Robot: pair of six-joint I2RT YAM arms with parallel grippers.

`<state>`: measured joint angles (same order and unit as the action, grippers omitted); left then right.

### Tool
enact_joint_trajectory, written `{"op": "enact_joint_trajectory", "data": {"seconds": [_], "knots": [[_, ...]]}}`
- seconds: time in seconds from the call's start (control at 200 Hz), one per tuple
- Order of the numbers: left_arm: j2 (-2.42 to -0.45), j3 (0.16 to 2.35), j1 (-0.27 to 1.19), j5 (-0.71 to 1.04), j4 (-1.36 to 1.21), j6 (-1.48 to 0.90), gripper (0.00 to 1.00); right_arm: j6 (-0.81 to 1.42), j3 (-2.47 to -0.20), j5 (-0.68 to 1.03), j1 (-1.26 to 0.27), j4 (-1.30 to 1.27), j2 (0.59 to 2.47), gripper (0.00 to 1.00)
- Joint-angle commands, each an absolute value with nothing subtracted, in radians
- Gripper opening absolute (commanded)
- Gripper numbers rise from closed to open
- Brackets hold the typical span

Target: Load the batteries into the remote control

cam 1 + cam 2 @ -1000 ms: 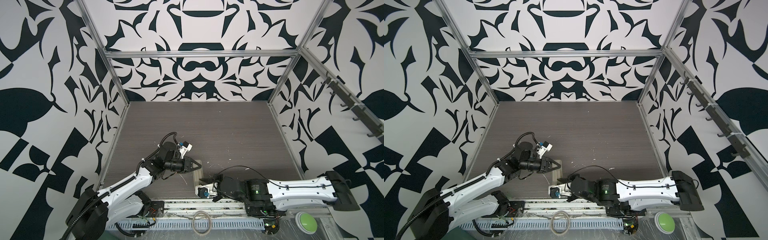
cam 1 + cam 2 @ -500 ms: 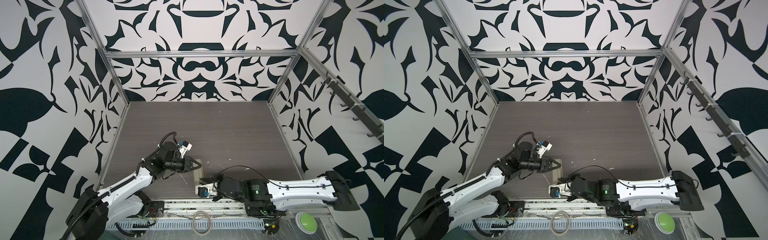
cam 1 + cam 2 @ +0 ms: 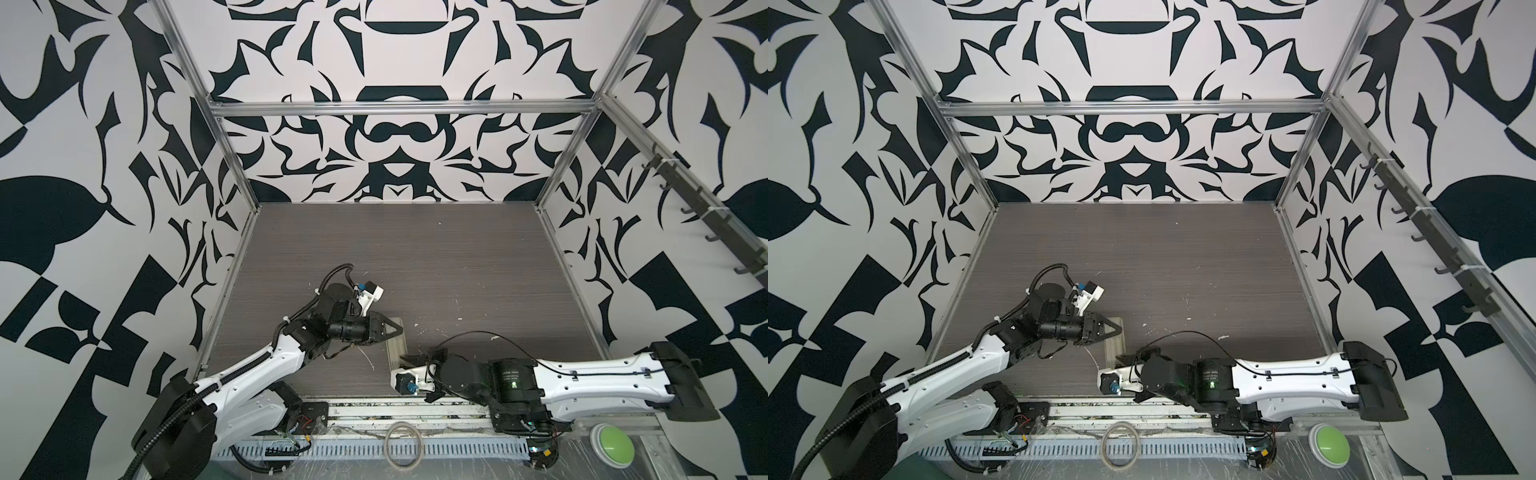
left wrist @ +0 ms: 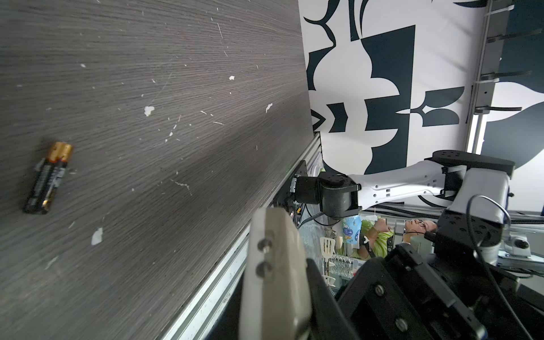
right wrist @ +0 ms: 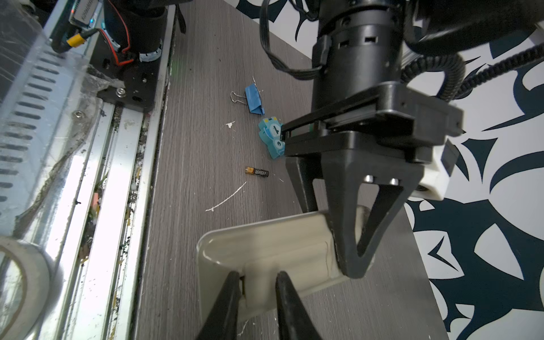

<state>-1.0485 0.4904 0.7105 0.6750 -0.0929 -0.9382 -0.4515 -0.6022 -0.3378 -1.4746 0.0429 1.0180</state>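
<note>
The remote control (image 5: 276,244) shows its plain white back and is lifted off the table, seen in both top views (image 3: 397,347) (image 3: 1116,343). My left gripper (image 5: 332,235) is shut on its far end, also seen in a top view (image 3: 394,331). In the left wrist view the remote (image 4: 273,273) appears edge-on between the jaws. My right gripper (image 5: 256,284) is closed across a raised strip at the remote's near end. The batteries (image 4: 48,178) lie side by side on the table, away from both grippers. The right wrist view shows them as one dark cylinder (image 5: 257,171).
A blue binder clip (image 5: 253,101) and a blue googly-eyed toy (image 5: 270,137) lie beyond the batteries, under the left arm. White scraps dot the grey wood table (image 3: 436,257). A tape roll (image 3: 402,442) and a green button (image 3: 611,442) sit past the front rail (image 5: 117,176).
</note>
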Motion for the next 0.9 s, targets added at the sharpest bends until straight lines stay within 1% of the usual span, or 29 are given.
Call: {"op": "enact_joint_trajectory", "data": {"seconds": [0.0, 0.505, 0.895], "knots": [[-1.047, 0.483, 0.723, 0.744, -0.046, -0.923, 0.00, -0.447, -0.630, -0.474, -1.457, -0.011, 0.994, 0.25], [-1.049, 0.496, 0.722, 0.738, -0.038, -0.925, 0.00, -0.453, -0.622, -0.464, -1.458, -0.021, 0.975, 0.25], [-1.044, 0.499, 0.722, 0.728, -0.044, -0.933, 0.00, -0.451, -0.627, -0.449, -1.457, -0.011, 0.985, 0.26]]}}
